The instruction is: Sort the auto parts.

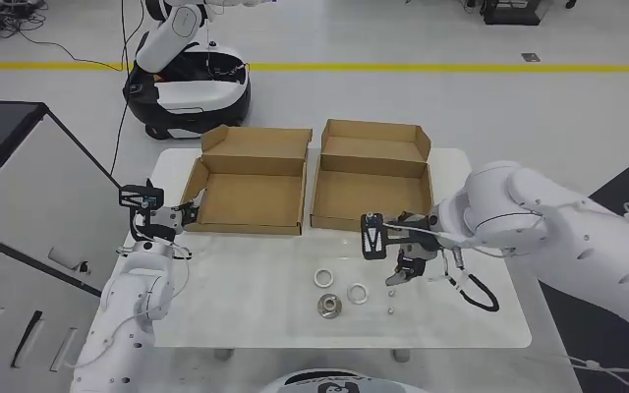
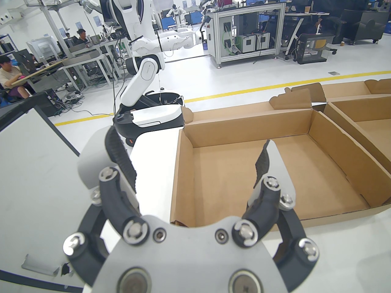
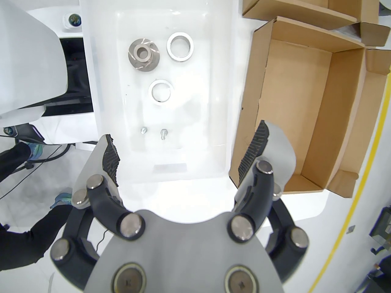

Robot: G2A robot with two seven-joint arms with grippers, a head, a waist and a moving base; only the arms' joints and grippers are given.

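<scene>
Quick rundown for you. In the top view the white table [image 1: 246,295] takes up the middle of the frame. Two open cardboard boxes sit side by side along its upper part: the left box [image 1: 246,201] and the right box [image 1: 369,196]. They're just beside each other, and both show bare cardboard floors.

Your auto parts are all loose in a translucent white bin on the table in the lower middle of that frame, below the right box's front wall. You've got a flanged hub [image 1: 328,307], with a thick ring [image 1: 323,277] just above it and a thinner ring [image 1: 358,293] up and to its right. In the right wrist view you can see small gaps between all three. Right of the rings there's a small bolt [image 1: 390,292], and a second bolt [image 1: 392,310] just below it.

Your left gripper [image 2: 189,140] sits at the left centre of the top view, right by the left box's left wall. Its fingers are spread wide with nothing in them.

Your right gripper [image 3: 184,132] is right of centre in the top view, below the right box's front wall and just beside the bolts. It's also spread wide and holding nothing. In its own wrist view both bolts lie in the bin close ahead of the fingertips.
</scene>
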